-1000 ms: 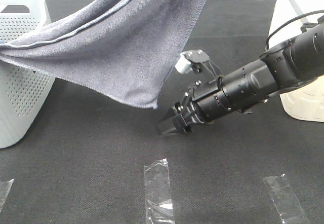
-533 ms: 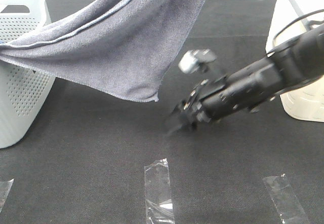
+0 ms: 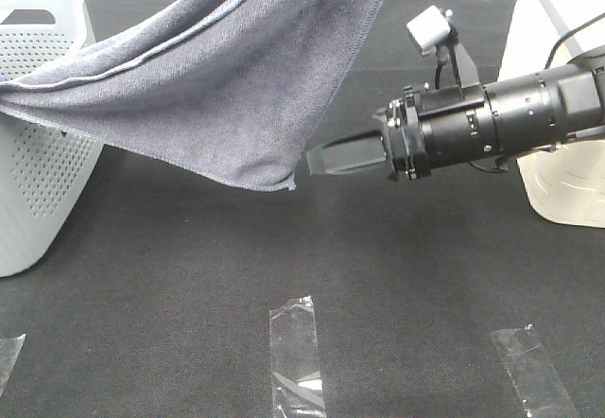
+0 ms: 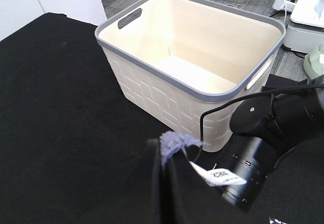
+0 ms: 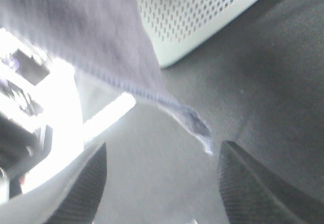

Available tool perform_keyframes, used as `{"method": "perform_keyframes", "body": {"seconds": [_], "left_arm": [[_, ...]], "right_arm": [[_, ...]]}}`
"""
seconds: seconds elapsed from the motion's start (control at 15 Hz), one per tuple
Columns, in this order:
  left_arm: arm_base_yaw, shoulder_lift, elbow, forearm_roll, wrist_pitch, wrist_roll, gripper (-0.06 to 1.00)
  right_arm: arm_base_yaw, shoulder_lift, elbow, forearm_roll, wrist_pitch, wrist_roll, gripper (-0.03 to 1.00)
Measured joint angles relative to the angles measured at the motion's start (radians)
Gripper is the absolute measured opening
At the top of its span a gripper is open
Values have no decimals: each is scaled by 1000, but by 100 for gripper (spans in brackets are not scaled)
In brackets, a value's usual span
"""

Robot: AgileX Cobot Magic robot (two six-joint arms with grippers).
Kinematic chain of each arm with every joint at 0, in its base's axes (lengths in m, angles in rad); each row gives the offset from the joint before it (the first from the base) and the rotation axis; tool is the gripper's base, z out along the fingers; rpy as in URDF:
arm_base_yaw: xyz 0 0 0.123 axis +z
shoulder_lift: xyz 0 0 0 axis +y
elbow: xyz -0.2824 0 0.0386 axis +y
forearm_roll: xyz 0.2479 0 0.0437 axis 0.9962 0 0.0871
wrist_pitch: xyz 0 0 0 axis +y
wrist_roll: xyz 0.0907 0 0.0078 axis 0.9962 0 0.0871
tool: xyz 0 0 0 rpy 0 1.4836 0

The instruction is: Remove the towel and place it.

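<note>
The right gripper (image 3: 317,160), jaws spread, points left, its tips just beside the hanging corner of the towel (image 3: 236,78). The left gripper (image 4: 172,155) is pinched on another bit of towel. The towel's left end is held up in the air in front of the basket (image 3: 38,153).

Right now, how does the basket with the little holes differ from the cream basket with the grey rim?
Walls: the perforated basket has round holes; the cream basket has a moulded brick pattern.
Cover: the towel hangs in the air in front of the perforated basket; the cream basket stands uncovered, nothing showing inside.
Side: the perforated basket sits at the table's left, the cream basket at its right.
Both are pale, upright, on the black table.
</note>
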Motion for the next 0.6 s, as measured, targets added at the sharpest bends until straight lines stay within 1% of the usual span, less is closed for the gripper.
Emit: {"method": "perform_keyframes", "body": {"seconds": [0.13, 0.27, 0.33, 0.47, 0.6], "left_arm": [[0, 0, 0, 0, 0, 0, 0], [0, 0, 0, 0, 0, 0, 0], [0, 0, 0, 0, 0, 0, 0], [0, 0, 0, 0, 0, 0, 0], [0, 0, 0, 0, 0, 0, 0]], "right_arm": [[0, 0, 0, 19, -12, 14, 61], [0, 1, 0, 19, -60, 14, 61], [0, 7, 0, 20, -64, 11, 61], [25, 22, 0, 34, -69, -59, 61], [89, 23, 0, 82, -104, -128, 61]]}}
